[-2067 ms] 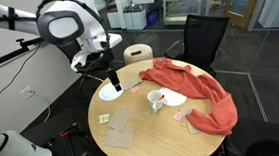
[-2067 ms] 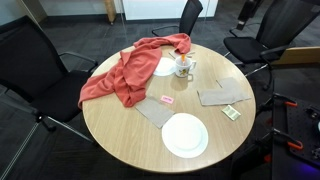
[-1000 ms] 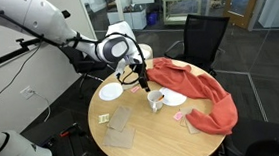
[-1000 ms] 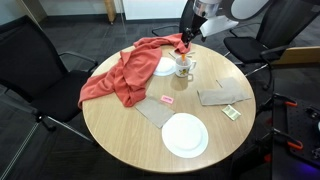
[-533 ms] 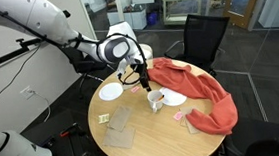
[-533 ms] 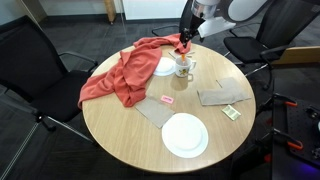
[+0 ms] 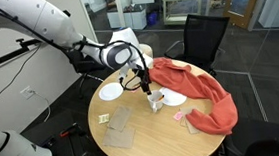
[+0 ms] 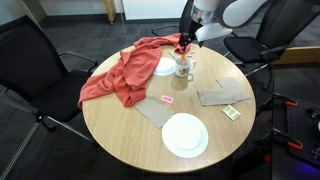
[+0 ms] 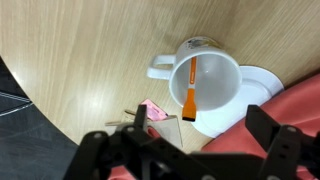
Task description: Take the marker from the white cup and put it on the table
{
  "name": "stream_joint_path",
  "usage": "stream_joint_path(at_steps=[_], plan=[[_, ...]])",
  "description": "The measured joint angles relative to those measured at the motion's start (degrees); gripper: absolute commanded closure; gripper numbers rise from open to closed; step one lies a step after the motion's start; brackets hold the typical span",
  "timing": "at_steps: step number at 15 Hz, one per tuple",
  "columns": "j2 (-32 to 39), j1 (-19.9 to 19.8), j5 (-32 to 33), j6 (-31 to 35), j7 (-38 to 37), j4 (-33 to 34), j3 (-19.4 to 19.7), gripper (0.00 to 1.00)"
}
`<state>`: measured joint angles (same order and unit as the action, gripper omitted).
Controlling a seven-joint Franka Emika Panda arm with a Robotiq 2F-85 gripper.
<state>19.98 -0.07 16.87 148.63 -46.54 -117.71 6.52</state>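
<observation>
Dark and spread wide, the pincer (image 9: 195, 150) is hovering just above the white mug (image 9: 225, 70), its jaws gripping nothing and touching nothing. The marker (image 9: 190, 88), orange with a dark end, is standing inside the mug and leaning against its wall. The mug is sitting upright on the round, light wooden desk (image 8: 110, 130), its handle pointing away from a shallow white dish (image 9: 265, 85) that is lying just beside it. A red cloth (image 8: 125, 75) is sprawling across the desk near the dish and hanging over the edge. A flat white plate (image 8: 185, 135) and a small pink note (image 8: 167, 100) are lying well apart from the mug. Black chairs (image 7: 205, 38) are standing around the desk on a dark floor.
</observation>
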Motion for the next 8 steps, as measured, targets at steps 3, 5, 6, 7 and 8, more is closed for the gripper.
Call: stream_joint_path(at_steps=[3,5,6,7,8], plan=[[2.3,0.5,-1.4,4.7,0.0,0.0,1.1,0.13],[3.7,1.0,-2.5,7.4,0.0,0.1,2.1,0.23],[4.3,1.4,-3.0,8.4,0.0,0.1,2.6,0.27],[4.9,1.6,-3.8,9.1,0.0,0.3,2.9,0.23],[5.4,1.9,-4.6,9.6,0.0,0.4,3.2,0.24]])
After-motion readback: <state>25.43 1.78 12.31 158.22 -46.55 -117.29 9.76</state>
